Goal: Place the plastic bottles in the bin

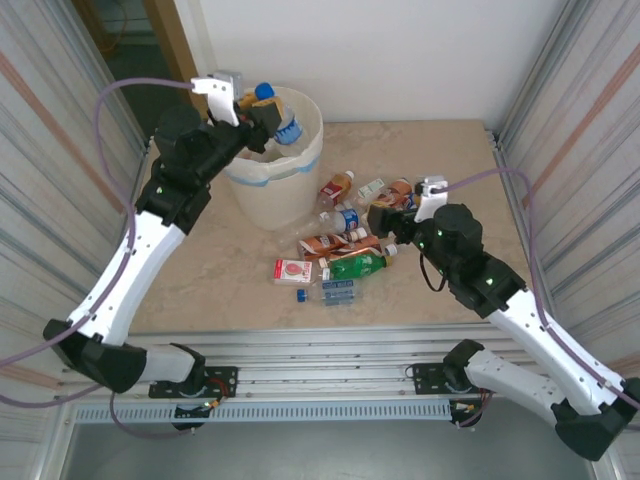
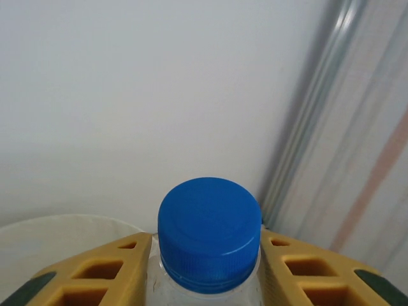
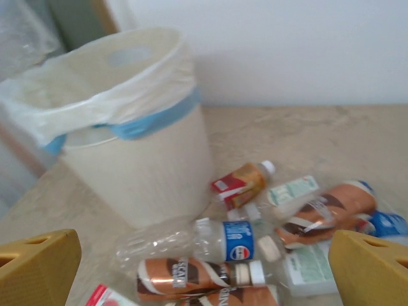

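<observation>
right up against your left wrist camera sits a blue-capped bottle (image 2: 209,236), clear-bodied, upright, with the yellow fingers (image 2: 95,277) of your left gripper (image 1: 264,114) pressed on either side just below the cap. from above, that gripper holds the bottle over the open mouth of the bin (image 1: 300,170), near its back-left rim. the bin stands at the far left of the table (image 1: 220,290), its pale bag folded over the rim above a blue band.

your right gripper (image 3: 207,274) hangs with its fingers spread wide and nothing between them, high over the loose bottles (image 1: 345,240). these lie on their sides in a heap just right of the bin: a green bottle (image 1: 358,265) at the near edge, a clear one with a blue label (image 3: 223,241), and brown ones (image 3: 191,274) beside it.
</observation>
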You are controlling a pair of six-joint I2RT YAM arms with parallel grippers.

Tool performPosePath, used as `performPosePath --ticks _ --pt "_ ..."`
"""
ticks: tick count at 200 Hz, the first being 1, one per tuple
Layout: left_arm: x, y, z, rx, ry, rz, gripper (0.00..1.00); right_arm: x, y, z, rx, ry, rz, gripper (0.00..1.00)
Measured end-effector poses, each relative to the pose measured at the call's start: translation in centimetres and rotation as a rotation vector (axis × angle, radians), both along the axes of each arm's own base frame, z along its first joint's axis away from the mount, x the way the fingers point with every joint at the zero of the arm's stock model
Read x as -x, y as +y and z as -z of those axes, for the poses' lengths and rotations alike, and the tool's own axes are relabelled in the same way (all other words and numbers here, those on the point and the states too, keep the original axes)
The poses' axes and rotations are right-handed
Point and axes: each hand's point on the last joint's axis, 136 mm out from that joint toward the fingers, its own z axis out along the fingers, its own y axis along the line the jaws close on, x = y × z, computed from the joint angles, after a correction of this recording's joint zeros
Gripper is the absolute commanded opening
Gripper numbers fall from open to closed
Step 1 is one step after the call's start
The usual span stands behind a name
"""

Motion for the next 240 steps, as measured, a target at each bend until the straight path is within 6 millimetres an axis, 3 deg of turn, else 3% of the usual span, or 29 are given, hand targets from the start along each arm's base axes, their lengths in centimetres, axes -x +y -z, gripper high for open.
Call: performPosePath --ticks 36,69,106,170,240 --pt "-4.6 0.8 0.9 -0.109 0.013 -0.099 0.00 -0.2 -3.3 0.8 -0.037 0.036 0.131 0.98" --pt "-8.5 0.8 3.2 -0.209 0.071 -0.144 0.00 -0.2 -3.8 2.0 -0.019 0.082 0.156 0.98" --pt "-11.5 1.4 7.6 -0.307 0.175 -0.178 0.01 -0.5 -3.8 2.5 -0.012 0.097 0.168 0.98" --pt "-13.2 2.1 13.7 -0.402 0.327 -0.188 0.06 -0.8 -3.6 4.7 0.041 0.166 0.170 0.98" --pt "-14.1 1.9 19.6 -0.475 0.462 -0.173 0.18 -0.8 -3.6 5.1 0.051 0.180 0.172 0.98"
